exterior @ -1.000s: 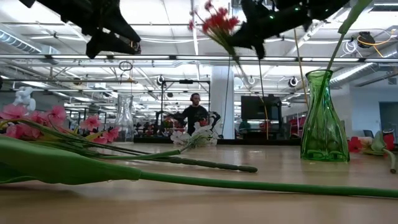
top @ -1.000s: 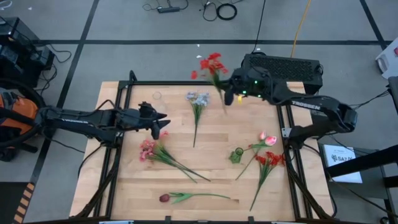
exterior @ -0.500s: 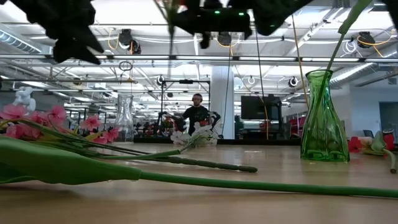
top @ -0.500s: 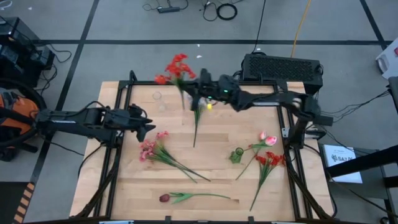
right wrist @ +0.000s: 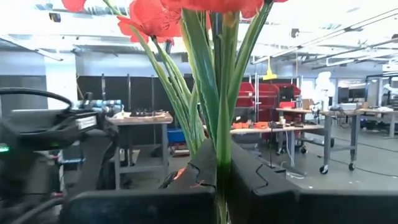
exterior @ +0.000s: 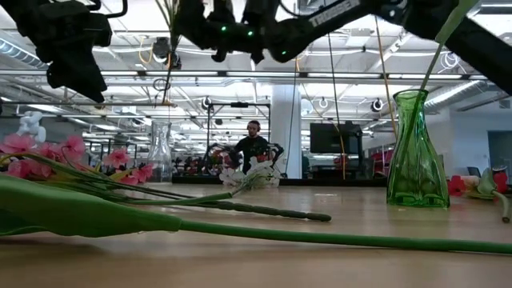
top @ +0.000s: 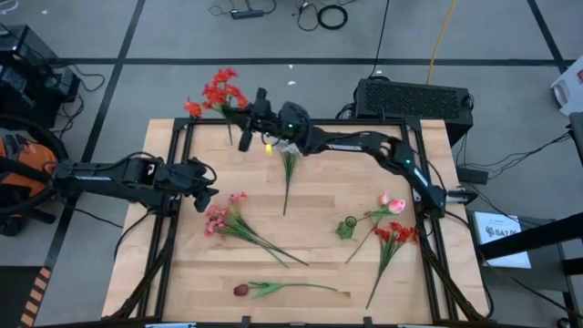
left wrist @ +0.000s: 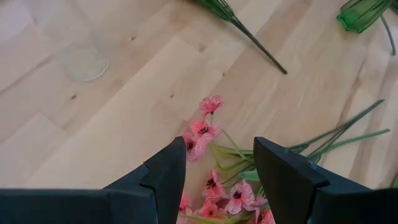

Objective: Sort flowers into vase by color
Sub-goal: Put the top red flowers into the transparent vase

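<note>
My right gripper (top: 241, 130) reaches over the table's far left part and is shut on a bunch of red flowers (top: 215, 91), whose blossoms stand above it (right wrist: 155, 15). The stems run down near a clear glass vase (left wrist: 81, 59). My left gripper (top: 206, 191) hovers open over the pink flowers (top: 223, 217), which lie flat on the wood (left wrist: 205, 127). A green vase (exterior: 416, 152) stands upright at the right. The grey-blue bunch (top: 289, 164), a pink blossom (top: 393, 204), another red cluster (top: 397, 234) and a dark red tulip (top: 241, 290) lie on the table. My right gripper pinches the red flowers' green stems (right wrist: 221, 163) between its two fingers, below the blossoms. The fingers come about level from the table's right side and lie across the stems. The bunch is lifted clear of the table and stands nearly upright, blossoms up.
The table has a black frame along its edges (top: 182, 137). A black box (top: 414, 96) stands behind the far right corner. In the low view a person (exterior: 253, 144) sits in the room beyond the table.
My right gripper has swept along the far edge toward the table's left, carrying the red flowers from beside the black box to above the clear vase; the bunch has stayed clear of the table. My left gripper has drawn back toward the left edge and tipped downward, staying open.
</note>
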